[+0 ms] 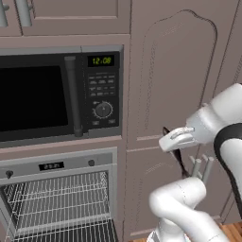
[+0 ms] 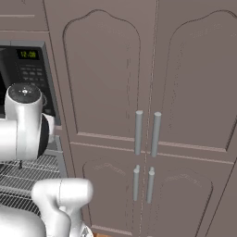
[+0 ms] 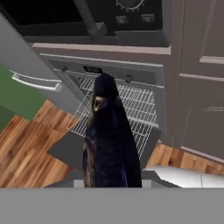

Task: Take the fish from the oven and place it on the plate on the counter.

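Note:
The dark grey-black fish [image 3: 109, 140] stands close before the hand camera, its head pointing up toward the oven [image 3: 131, 94]. My gripper [image 3: 111, 177] is shut on it, and the fingertips show on either side of the fish. From the left base view, the gripper [image 1: 174, 141] hangs in front of the tall cabinet, to the right of the oven [image 1: 59, 198] and above its level. There the fish [image 1: 180, 165] shows as a thin dark strip running down from the hand. The oven door is down and the wire racks [image 2: 25, 172] are bare. The plate and the counter are out of view.
A black microwave [image 1: 56, 94] with a green clock sits above the oven. Tall brown cabinet doors with grey bar handles [image 2: 147, 132] stand to the right. The lowered oven door [image 3: 72, 148] juts out over the wooden floor [image 3: 26, 144].

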Controlling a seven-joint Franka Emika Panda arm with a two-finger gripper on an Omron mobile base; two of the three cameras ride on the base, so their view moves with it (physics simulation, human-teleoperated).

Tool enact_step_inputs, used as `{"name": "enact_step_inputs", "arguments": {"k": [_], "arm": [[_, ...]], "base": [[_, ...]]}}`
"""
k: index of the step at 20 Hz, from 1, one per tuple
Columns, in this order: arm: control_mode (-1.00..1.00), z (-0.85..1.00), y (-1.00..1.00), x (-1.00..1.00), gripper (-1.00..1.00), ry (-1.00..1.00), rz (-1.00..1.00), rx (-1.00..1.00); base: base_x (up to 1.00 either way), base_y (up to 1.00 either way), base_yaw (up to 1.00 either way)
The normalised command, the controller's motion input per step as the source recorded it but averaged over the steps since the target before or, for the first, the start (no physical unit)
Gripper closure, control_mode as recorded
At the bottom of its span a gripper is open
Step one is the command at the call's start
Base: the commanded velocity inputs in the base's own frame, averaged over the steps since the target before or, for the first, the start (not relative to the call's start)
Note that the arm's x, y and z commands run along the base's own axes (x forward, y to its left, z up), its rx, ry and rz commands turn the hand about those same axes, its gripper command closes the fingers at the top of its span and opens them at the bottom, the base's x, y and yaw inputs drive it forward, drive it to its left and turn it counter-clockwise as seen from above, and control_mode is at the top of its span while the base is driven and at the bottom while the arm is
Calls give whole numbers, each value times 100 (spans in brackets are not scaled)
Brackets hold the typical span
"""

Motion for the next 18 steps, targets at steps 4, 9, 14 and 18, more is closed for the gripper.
{"name": "enact_step_inputs", "arguments": {"k": [4, 9, 14, 18], "arm": [[-100, 84, -74, -59, 100, -20, 0, -1], [-100, 61, -60, -56, 100, -9, 0, -12], [-100, 7, -44, 0, 100, 8, -6, -25], [-100, 0, -2, 22, 100, 15, -17, -29]], "base": [[0, 0, 0], [0, 0, 0], [0, 0, 0], [0, 0, 0]]}}
